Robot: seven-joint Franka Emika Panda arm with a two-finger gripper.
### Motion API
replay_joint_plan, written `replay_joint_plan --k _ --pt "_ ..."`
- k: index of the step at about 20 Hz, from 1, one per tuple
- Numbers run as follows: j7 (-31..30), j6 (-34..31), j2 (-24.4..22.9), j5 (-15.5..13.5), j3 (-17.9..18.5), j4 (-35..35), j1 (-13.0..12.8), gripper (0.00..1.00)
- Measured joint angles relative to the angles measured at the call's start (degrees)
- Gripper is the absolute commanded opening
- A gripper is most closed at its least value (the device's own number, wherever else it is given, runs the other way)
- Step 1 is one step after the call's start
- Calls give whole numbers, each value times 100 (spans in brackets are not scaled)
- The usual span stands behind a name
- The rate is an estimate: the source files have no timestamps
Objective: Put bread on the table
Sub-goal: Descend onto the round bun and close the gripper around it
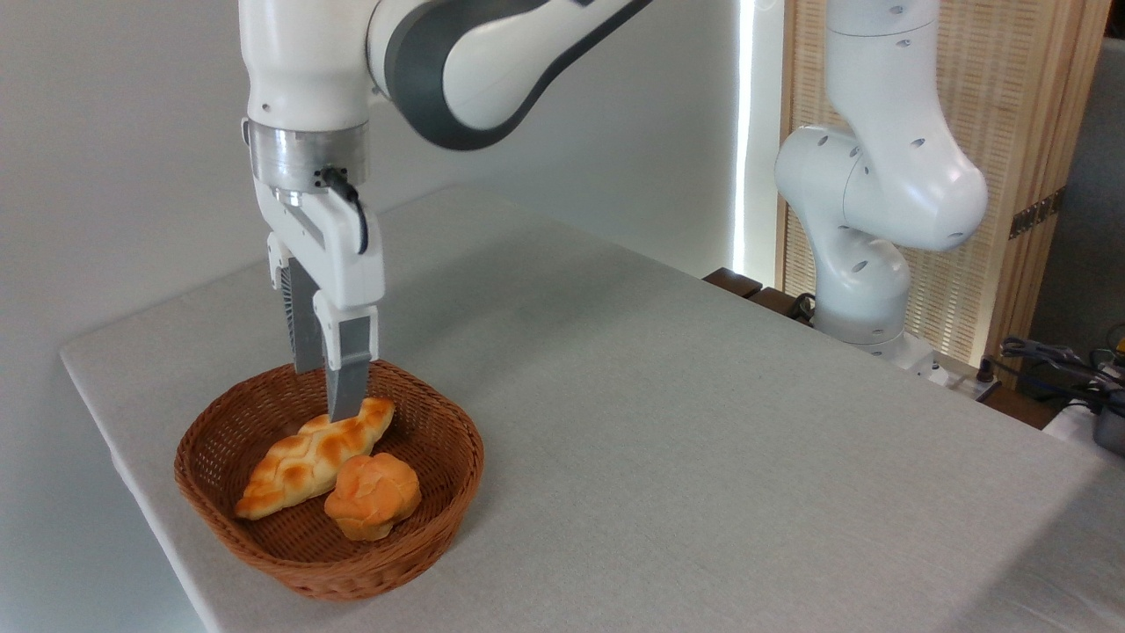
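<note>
Grey cloth covers the table point(703, 422), and the bread point(373, 494) sits in the wicker basket point(211, 492) against the braided loaf point(315, 455). My gripper point(330, 387) hangs over the loaf's far end, holding nothing, fingers wide open. I judge this the approach: next I shift toward the bun and descend.

The bread point(373, 494) I am after is a small round bun, orange-golden with a knotted, swirled top and a paler base. It sits tilted in the wicker basket point(220, 505), touching the long braided loaf point(312, 457). The surface point(703, 422) is a large rectangle covered in light grey cloth.
</note>
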Motion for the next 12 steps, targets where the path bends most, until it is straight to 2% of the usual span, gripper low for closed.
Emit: replay_joint_plan --k 1,4,5,8,12 --pt "1 57 13 37 -17 -46 -2 100" --pt "351 97 20 516 21 -123 57 100" --pt "465 97 25 594 31 -158 76 100" --pt "603 274 55 696 33 -370 93 100" --pt "932 818 131 860 33 -785 91 100"
